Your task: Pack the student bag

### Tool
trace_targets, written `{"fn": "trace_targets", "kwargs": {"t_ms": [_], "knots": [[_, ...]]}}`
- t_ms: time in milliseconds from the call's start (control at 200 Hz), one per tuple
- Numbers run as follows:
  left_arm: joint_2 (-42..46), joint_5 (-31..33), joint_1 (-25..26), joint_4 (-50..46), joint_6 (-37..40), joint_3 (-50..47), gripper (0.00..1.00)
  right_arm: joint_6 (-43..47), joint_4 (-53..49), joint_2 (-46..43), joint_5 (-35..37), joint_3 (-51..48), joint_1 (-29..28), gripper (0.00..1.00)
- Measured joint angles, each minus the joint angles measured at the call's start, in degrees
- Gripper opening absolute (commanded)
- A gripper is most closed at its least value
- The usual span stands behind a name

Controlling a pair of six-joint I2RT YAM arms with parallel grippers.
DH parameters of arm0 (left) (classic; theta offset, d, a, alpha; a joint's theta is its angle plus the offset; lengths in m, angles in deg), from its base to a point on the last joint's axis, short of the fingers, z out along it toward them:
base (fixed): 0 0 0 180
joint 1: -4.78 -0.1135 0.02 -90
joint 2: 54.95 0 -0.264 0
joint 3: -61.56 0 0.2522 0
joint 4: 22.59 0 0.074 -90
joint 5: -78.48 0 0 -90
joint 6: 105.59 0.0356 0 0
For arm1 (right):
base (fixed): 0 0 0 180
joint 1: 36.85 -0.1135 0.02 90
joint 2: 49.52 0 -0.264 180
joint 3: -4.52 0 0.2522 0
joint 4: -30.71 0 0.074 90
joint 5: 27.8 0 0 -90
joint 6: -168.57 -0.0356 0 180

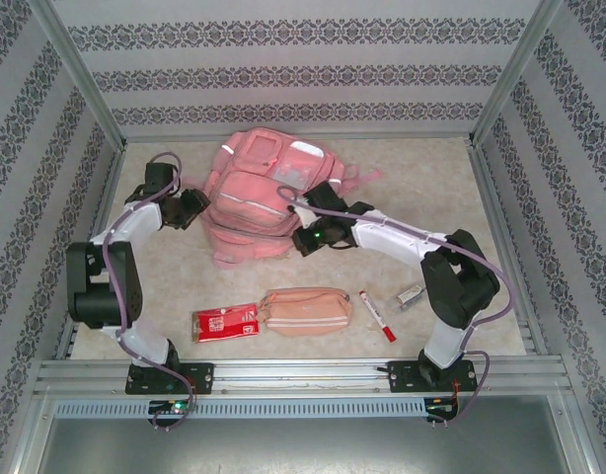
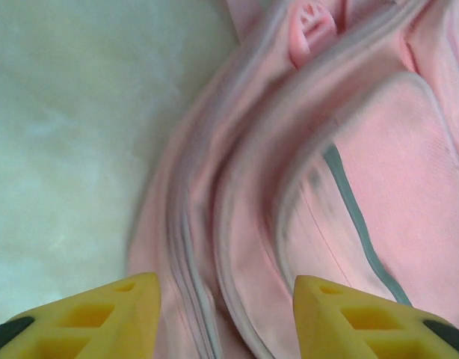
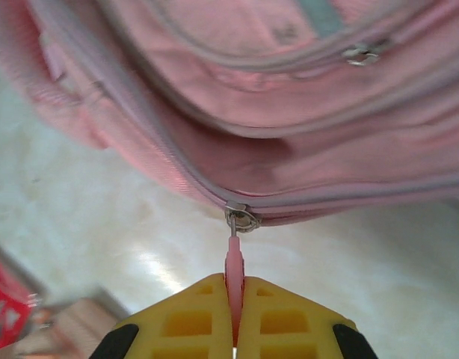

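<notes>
Top external view: near the front edge of the desk (image 1: pixel 451 197), a red packet (image 1: pixel 225 322) is lying at 7 o'clock. A small pink pouch (image 1: pixel 305 308) is sitting just beside it at 6 o'clock, and a red-and-white marker (image 1: pixel 377 316) and a small silvery object (image 1: pixel 412 294) are resting at 5 o'clock. Farther in, the right end effector (image 1: pixel 301 240) is meeting the student bag (image 1: pixel 259 202) at the bag's 5 o'clock edge. In the right wrist view its yellow fingers (image 3: pixel 282 321) are pressing together on the pink zipper pull (image 3: pixel 233 262). The left end effector (image 1: pixel 196 207) is hovering at the bag's 9 o'clock side. In the left wrist view its fingers (image 2: pixel 102 314) are standing spread, gripping nothing. The bag is lying flat at 12 o'clock, toward the far wall.
</notes>
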Motion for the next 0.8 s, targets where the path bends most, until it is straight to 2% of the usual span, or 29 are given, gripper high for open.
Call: {"fn": "trace_targets", "kwargs": {"t_ms": [145, 275, 385, 525, 585, 635, 675, 760, 789, 804], "knots": [[9.99, 0.22, 3.34, -3.82, -2.19, -5.97, 0.56, -2.10, 0.07, 2.80, -1.97, 4.87, -4.35, 0.00], [15.47, 2.36, 10.16, -5.49, -6.56, -9.35, 0.62, -2.71, 0.04, 4.85, -3.80, 7.26, -6.14, 0.00], [15.37, 3.67, 15.06, -5.14, -10.88, -11.56, 0.62, -3.39, -0.13, 5.88, -5.40, 7.37, -6.12, 0.00], [10.01, 5.03, 17.46, -3.02, -14.71, -12.17, 0.60, -3.69, -0.33, 6.32, -6.43, 7.37, -6.12, 0.00], [7.43, 6.05, 17.90, -1.42, -15.72, -11.98, 0.55, -3.78, -0.37, 6.49, -6.51, 7.37, -6.14, 0.00], [5.81, 6.56, 18.05, -0.70, -16.31, -11.82, 0.46, -3.78, -0.37, 6.67, -6.51, 7.34, -6.21, 0.00], [5.05, 7.19, 18.21, -0.31, -16.72, -11.82, 0.37, -3.78, -0.39, 6.69, -6.49, 7.30, -6.21, 0.00], [4.57, 8.63, 18.27, -0.15, -17.97, -12.04, 0.06, -3.67, -0.46, 6.69, -6.43, 7.17, -6.14, 0.00], [4.57, 8.87, 18.29, 0.04, -18.10, -12.17, 0.00, -3.54, -0.72, 6.69, -6.40, 7.13, -6.05, 0.00], [4.61, 8.94, 18.34, 0.13, -18.23, -12.20, 0.00, -3.48, -0.85, 6.69, -6.34, 7.10, -5.88, 0.00]]}}
